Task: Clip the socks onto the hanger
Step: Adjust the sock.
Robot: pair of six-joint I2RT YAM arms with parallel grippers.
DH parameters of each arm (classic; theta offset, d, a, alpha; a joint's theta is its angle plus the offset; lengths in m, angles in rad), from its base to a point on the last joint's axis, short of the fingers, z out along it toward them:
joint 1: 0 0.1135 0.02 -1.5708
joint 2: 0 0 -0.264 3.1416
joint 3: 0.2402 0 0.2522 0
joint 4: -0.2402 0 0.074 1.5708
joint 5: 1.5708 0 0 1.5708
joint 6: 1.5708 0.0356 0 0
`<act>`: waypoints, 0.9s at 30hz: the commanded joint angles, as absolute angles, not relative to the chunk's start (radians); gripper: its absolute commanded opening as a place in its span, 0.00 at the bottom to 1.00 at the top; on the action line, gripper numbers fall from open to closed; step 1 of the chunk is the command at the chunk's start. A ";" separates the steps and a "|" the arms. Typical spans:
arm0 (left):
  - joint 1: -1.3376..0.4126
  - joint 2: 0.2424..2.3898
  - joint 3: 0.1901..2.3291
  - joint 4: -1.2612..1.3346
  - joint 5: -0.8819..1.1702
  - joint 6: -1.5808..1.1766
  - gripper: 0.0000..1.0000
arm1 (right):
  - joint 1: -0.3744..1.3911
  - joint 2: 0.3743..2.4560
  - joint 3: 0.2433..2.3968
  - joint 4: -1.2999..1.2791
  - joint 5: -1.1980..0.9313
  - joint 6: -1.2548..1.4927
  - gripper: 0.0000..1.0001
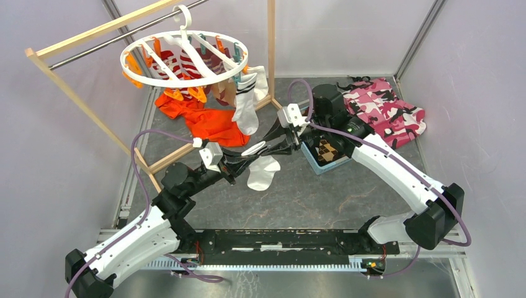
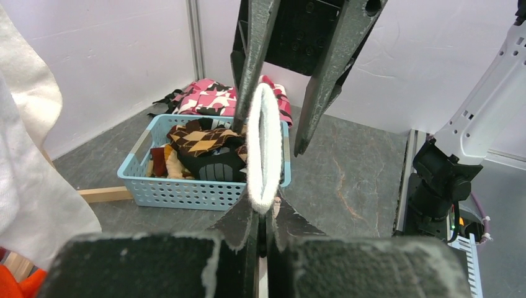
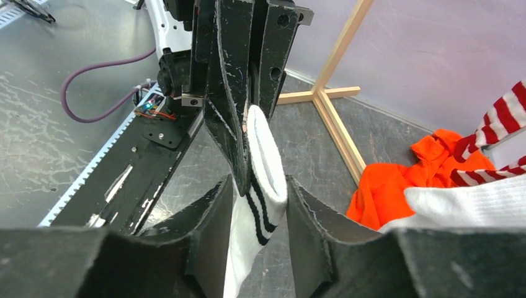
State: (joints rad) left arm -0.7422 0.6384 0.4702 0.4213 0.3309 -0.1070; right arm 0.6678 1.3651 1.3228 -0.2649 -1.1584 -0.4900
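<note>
My left gripper (image 1: pixel 251 151) is shut on the cuff of a white sock with black stripes (image 1: pixel 263 174), which hangs clear of the floor. The left wrist view shows the cuff edge (image 2: pixel 264 149) pinched at the fingertips (image 2: pixel 268 208). My right gripper (image 1: pixel 273 144) is open, its jaws on either side of the same cuff (image 3: pixel 265 161), not closed on it. The white round hanger (image 1: pixel 184 59) hangs from the rack bar at the back left. It holds a matching white striped sock (image 1: pixel 247 102) and red-and-white striped socks (image 1: pixel 180 67).
A blue basket (image 1: pixel 324 156) holding argyle and dark socks (image 2: pixel 198 139) sits under the right arm. Pink camouflage cloth (image 1: pixel 384 108) lies at the back right. An orange garment (image 1: pixel 208 121) lies under the hanger by the wooden rack's foot (image 3: pixel 335 118).
</note>
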 commanded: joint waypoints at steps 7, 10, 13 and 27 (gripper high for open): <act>-0.746 0.626 0.462 0.534 0.292 -0.205 0.03 | 0.671 1.352 1.312 -0.230 -1.180 -0.457 0.05; -0.746 0.611 0.440 0.537 0.195 -0.275 0.38 | 0.671 1.349 1.306 -0.236 -1.138 -0.435 0.00; -0.744 0.567 0.383 0.570 0.204 -0.299 0.59 | 0.662 1.342 1.300 -0.231 -1.069 -0.397 0.00; -0.738 0.425 0.633 -0.016 -0.141 -0.568 1.00 | 0.645 1.299 1.269 -0.166 -0.925 -0.211 0.00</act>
State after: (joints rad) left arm -0.7410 0.3580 0.4030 0.3096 -0.0189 -0.4561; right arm 0.6449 1.3487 1.2881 -0.2165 -0.9852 -0.2836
